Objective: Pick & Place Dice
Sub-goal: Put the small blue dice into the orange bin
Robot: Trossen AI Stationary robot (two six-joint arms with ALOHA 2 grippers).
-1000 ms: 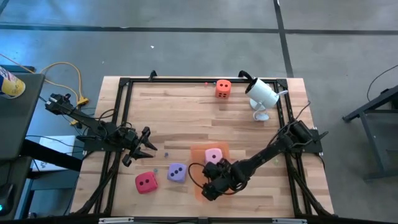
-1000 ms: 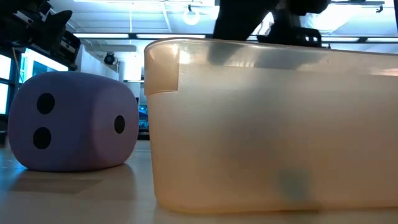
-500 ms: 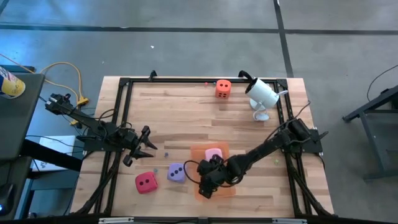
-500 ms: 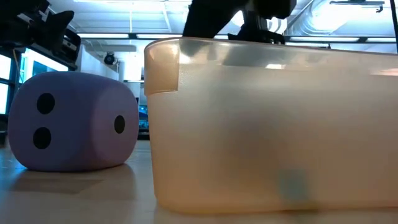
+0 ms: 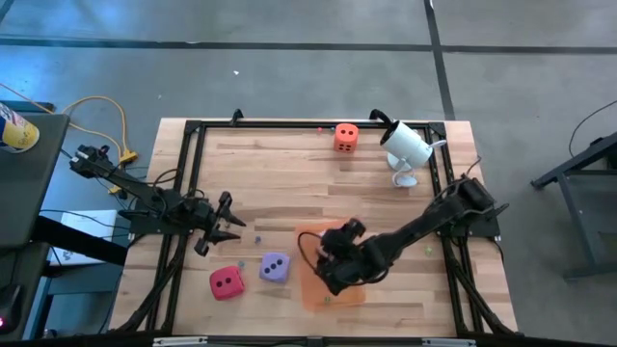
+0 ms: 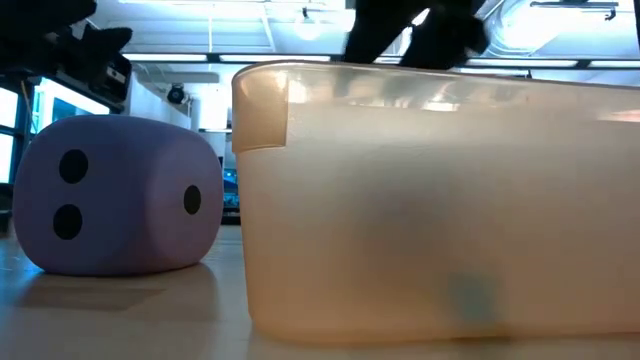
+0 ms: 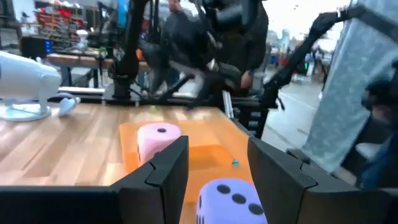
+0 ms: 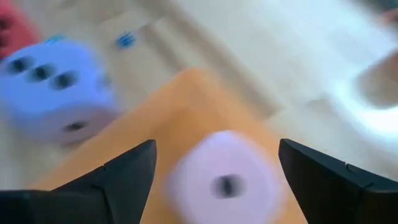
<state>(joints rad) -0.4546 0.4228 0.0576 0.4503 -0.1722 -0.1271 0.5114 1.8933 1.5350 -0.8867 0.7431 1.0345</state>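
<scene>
The pink die [image 8: 225, 180] rests on the floor of the translucent orange tray [image 5: 333, 291], near its far end. My right gripper [image 8: 216, 146] hovers open just above it, fingers slanting down on either side, and hides it in the high view [image 5: 335, 258]. The purple die [image 5: 276, 267] sits on the table left of the tray, the red die [image 5: 227, 282] farther left, and the orange die [image 5: 346, 137] near the far edge. My left gripper [image 5: 231, 224] waits open and level at the left, pointing toward the tray.
A white camera [image 5: 405, 146] stands at the far right corner. A black frame rail [image 5: 193, 193] runs round the tabletop. In the low view the tray's wall [image 6: 440, 200] fills the right side, with the purple die [image 6: 115, 195] beside it. Bare wood lies between the tray and the orange die.
My right gripper has risen and swung from the tray's near end toward its far end, turning at the wrist, and now stands over the pink die, covering it from above. The dice and the tray have stayed in place.
</scene>
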